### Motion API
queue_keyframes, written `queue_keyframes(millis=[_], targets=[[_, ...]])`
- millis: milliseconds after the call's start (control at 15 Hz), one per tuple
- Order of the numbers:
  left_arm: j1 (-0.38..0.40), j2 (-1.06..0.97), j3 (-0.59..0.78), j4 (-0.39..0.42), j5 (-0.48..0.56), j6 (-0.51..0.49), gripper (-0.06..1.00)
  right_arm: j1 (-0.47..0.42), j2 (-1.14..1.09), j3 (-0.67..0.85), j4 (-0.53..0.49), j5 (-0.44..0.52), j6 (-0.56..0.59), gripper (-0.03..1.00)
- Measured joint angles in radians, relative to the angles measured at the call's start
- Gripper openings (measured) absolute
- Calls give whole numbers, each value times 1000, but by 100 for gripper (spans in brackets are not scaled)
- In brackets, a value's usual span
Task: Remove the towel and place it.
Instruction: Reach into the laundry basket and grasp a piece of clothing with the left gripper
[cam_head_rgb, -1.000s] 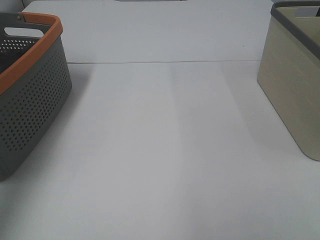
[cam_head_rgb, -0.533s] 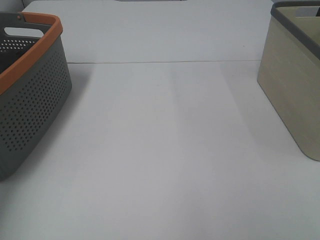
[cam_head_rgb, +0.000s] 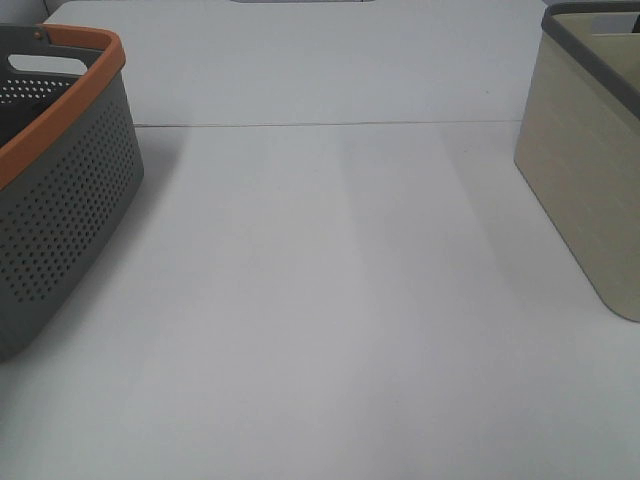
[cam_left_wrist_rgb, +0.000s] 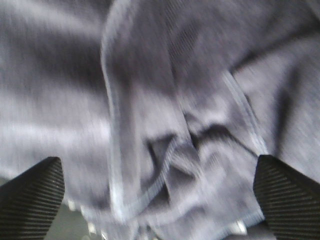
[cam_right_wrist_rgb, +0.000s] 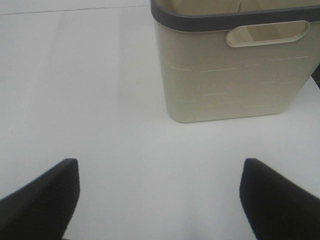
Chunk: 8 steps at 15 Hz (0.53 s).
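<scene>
Left gripper (cam_left_wrist_rgb: 160, 200), jaws spread, is hovering over crumpled towel (cam_left_wrist_rgb: 150, 100), ready to grasp; right gripper (cam_right_wrist_rgb: 160, 200) is waiting open-jawed near bin (cam_right_wrist_rgb: 235, 75).

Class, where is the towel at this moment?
Only the left wrist view shows the towel, crumpled close in front of the open left gripper.

Beige bin (cam_right_wrist_rgb: 235, 80) with grey rim (cam_right_wrist_rgb: 200, 21) and handle slot (cam_right_wrist_rgb: 266, 34) set on white table (cam_right_wrist_rgb: 75, 75). Nothing held by right gripper (cam_right_wrist_rgb: 159, 170), spread wide.
</scene>
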Motion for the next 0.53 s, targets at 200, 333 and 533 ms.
queue_keyframes(millis=[200,333,533], targets=[[0,41,-45,-14,1,1,89,0,0,0,0,0,0,78],[0,46,-62,-39,-1,1,77,0,0,0,0,0,0,78],[0,47,-65,-57,-17,1,53,0,0,0,0,0,0,78]])
